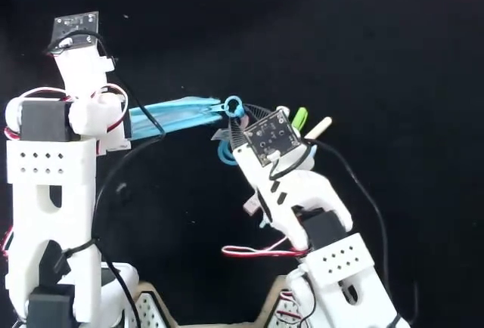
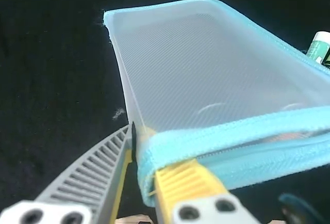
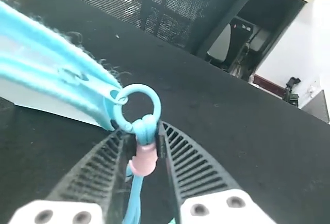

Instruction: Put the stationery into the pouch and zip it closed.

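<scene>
1. The pouch [image 1: 178, 115] is held above the black table [image 1: 378, 56], stretched between the two grippers, with its blue zipper edge [image 2: 232, 136] running along its length.
2. The left gripper [image 1: 127, 125] is at one short end of the pouch. In the left wrist view its grey finger [image 2: 98, 177] and yellow finger [image 2: 180, 182] are pressed together on the corner of the pouch [image 2: 206, 74], at the end of the zipper edge.
3. The right gripper [image 1: 231, 133] is at the opposite short end of the pouch. In the right wrist view its fingers [image 3: 191, 157] are pinching the zipper pull [image 3: 143, 158], a blue cord with a pink bead, just below the blue ring [image 3: 138, 105].
4. The ring hangs on the slider, which sits at this end of the pouch [image 3: 46, 53].
5. Beyond the ring end of the pouch, near the right gripper, a green piece [image 1: 300, 116] and a pale stick [image 1: 318, 126] lie on the table; they are probably stationery, but the view is not clear enough to say.
6. In the left wrist view a white and green tube [image 2: 320, 47] shows just beside the far end of the pouch.
</scene>
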Tool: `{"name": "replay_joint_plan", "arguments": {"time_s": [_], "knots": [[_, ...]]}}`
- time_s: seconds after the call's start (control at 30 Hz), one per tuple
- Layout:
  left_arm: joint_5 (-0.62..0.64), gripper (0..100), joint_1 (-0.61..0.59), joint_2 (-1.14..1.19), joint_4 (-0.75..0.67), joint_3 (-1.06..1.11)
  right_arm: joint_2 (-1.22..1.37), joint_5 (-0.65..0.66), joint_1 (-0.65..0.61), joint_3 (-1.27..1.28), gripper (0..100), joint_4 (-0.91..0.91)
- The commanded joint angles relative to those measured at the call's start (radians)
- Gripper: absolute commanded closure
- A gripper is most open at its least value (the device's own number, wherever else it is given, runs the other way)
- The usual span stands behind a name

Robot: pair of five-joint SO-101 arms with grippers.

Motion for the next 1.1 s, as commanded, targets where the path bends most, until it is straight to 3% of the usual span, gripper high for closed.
{"name": "replay_joint_plan", "arguments": {"time_s": [0.0, 0.53, 0.8, 1.07], "knots": [[-0.002, 97, 0.005, -0.006, -0.011, -0.018, -0.016, 0.011, 0.06, -0.004, 98.8, 0.005], [0.0, 97, 0.005, -0.006, -0.006, -0.016, -0.015, 0.009, 0.06, -0.007, 98.8, 0.061], [0.0, 97, 0.005, -0.002, -0.006, -0.015, -0.016, -0.057, 0.06, -0.148, 98.8, 0.334], [0.0, 97, 0.01, 0.0, -0.006, -0.015, -0.022, -0.083, 0.041, -0.179, 94.0, 0.413]]}}
